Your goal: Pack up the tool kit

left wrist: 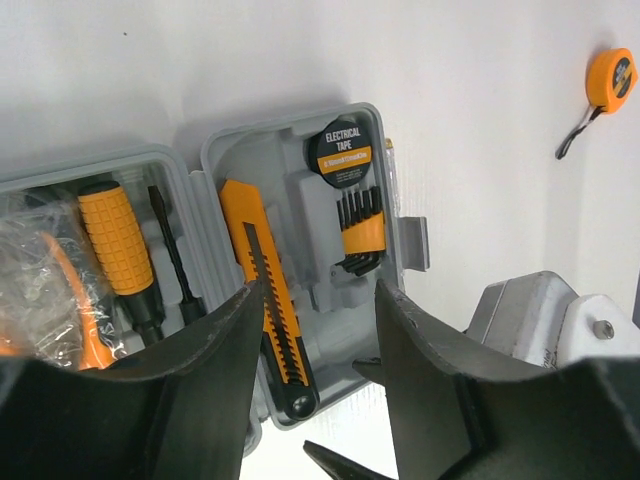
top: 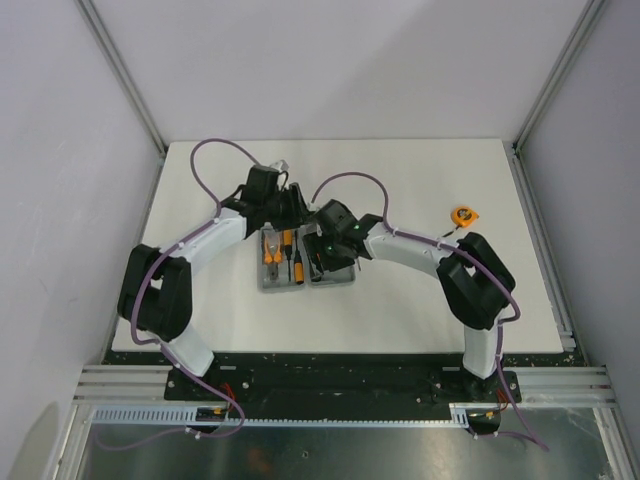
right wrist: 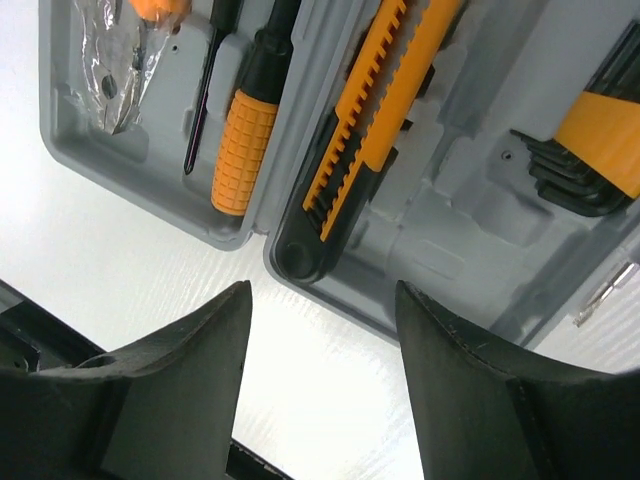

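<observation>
Left of centre, the left end effector (left wrist: 320, 300) is being held released and empty over the open case (top: 285, 284), where seemingly bagged pliers (right wrist: 118, 85), a screwdriver (left wrist: 118, 240) and a knife (left wrist: 268, 290) are being carried. The right end effector (right wrist: 322, 295) is being held unclenched, empty. At upper right the tape measure (top: 463, 214) is being left out on the counter (top: 400, 310); a right-arm reach for it is judged next.

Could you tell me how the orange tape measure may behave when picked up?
The tape measure looks small and hard-cased, so probably light and stiff. Its rounded body may slip when pinched; its thin strap would likely dangle.
</observation>
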